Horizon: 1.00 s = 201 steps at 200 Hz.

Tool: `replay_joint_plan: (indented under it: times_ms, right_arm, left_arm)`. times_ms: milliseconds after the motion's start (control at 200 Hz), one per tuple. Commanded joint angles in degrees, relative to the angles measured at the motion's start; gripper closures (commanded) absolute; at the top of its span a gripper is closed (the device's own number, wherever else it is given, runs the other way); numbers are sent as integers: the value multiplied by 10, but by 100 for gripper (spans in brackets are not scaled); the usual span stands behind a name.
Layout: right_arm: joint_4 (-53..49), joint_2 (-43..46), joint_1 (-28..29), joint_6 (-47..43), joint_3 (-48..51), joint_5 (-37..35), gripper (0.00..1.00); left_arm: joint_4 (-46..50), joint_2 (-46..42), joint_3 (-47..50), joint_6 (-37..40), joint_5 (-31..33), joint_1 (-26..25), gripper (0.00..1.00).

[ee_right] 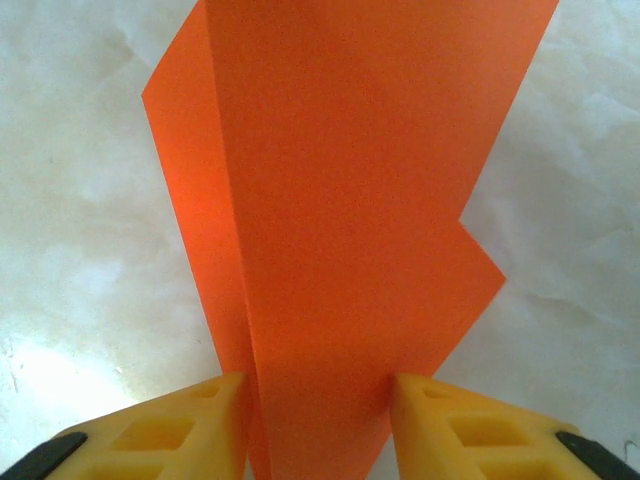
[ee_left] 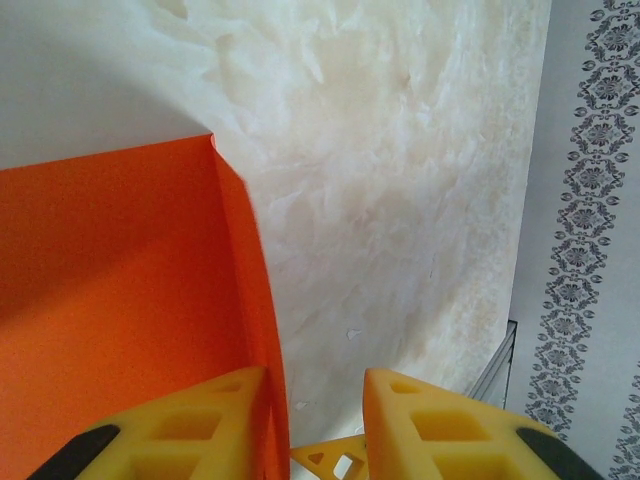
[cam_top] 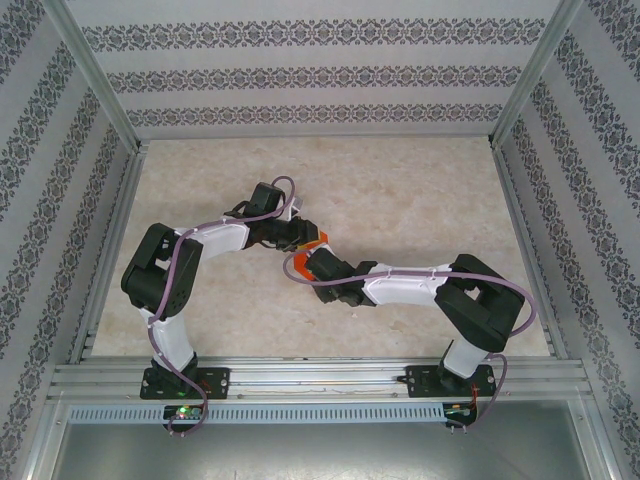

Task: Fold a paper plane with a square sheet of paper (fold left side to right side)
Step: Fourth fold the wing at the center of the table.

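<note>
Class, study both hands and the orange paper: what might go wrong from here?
The paper fills the gap between the right hand's fingers; closing may buckle it.
Its layers look offset, so a crease might set crooked.
At the left hand, only the paper's curled edge sits between the fingers; it may slip out.

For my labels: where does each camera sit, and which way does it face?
Top: above and behind, looking down on the table; left arm and right arm meet at the orange paper.
Left wrist: looks past its own yellow fingers at paper, table, wall.
Right wrist: looks past its own yellow fingers down at the paper.
Shared: all three see the paper.
</note>
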<state>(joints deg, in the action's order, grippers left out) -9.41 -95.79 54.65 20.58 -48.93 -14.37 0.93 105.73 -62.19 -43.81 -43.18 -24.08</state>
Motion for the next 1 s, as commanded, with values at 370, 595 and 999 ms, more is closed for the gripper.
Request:
replay_joint_plan:
  times_ms: [370, 595, 999]
  right_arm:
    - [-6, -11, 10, 3, -11, -26, 90]
    - [-10, -19, 9, 3, -13, -27, 100]
    - [3, 17, -28, 3, 3, 95, 100]
  left_arm:
    - [33, -24, -6, 9, 32, -9, 67]
    - [35, -66, 28, 8, 55, 15, 59]
    - [66, -161, 109, 41, 21, 127, 52]
